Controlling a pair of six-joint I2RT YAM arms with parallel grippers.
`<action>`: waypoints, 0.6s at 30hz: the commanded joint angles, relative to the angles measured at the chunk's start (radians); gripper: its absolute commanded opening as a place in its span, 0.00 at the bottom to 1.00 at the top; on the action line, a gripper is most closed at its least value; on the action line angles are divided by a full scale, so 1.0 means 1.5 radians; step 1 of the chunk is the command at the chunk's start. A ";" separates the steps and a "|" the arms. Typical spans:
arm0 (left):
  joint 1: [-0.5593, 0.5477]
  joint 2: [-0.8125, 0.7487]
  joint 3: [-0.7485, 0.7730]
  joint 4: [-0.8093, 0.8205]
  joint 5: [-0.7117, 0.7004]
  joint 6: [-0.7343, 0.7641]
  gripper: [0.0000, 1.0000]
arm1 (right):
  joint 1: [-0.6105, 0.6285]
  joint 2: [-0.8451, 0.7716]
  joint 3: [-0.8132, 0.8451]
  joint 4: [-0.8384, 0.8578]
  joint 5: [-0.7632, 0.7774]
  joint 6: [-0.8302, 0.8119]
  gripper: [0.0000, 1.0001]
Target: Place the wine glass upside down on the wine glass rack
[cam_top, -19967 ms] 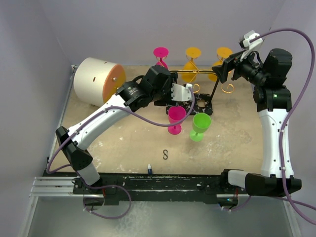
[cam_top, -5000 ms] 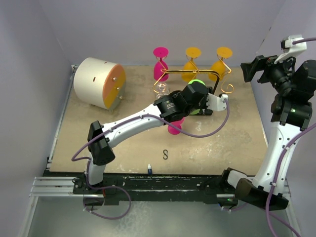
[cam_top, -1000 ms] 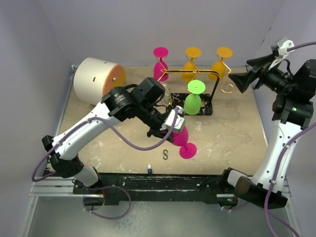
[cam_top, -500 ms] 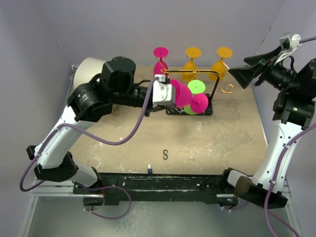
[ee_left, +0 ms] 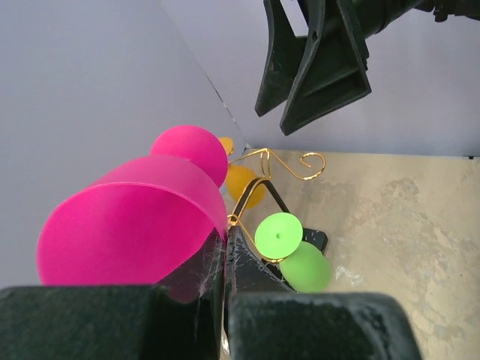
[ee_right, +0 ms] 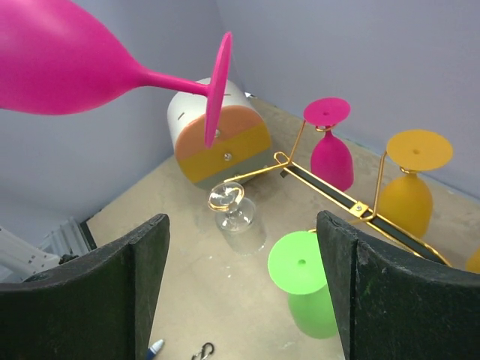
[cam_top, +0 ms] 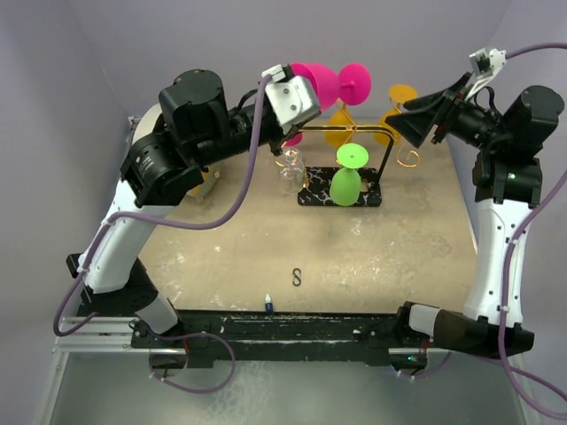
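Pink wine glass sideways in left hand, high above gold rack

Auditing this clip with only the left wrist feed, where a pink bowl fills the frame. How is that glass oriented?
Observer: The pink wine glass lies sideways in the left gripper, up high near the wine glass rack, foot pointing toward the right gripper.
Operator: Besides the green glass, which spots are taken?
Observer: On the far side, a hung pink glass and two orange glasses are upside down.
Operator: Anything at the rack's near left end?
Observer: A clear glass sits at the curled hook there; hanging or resting, I cannot tell.
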 commanded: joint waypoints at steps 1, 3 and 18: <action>0.003 0.019 0.036 0.051 -0.031 -0.019 0.00 | 0.037 0.017 0.019 0.094 0.025 0.030 0.81; 0.003 0.029 0.037 0.056 -0.038 -0.022 0.00 | 0.060 0.032 0.022 0.108 0.032 0.032 0.80; 0.003 0.074 0.053 0.072 -0.032 -0.043 0.00 | 0.126 0.073 0.012 0.131 0.175 0.032 0.47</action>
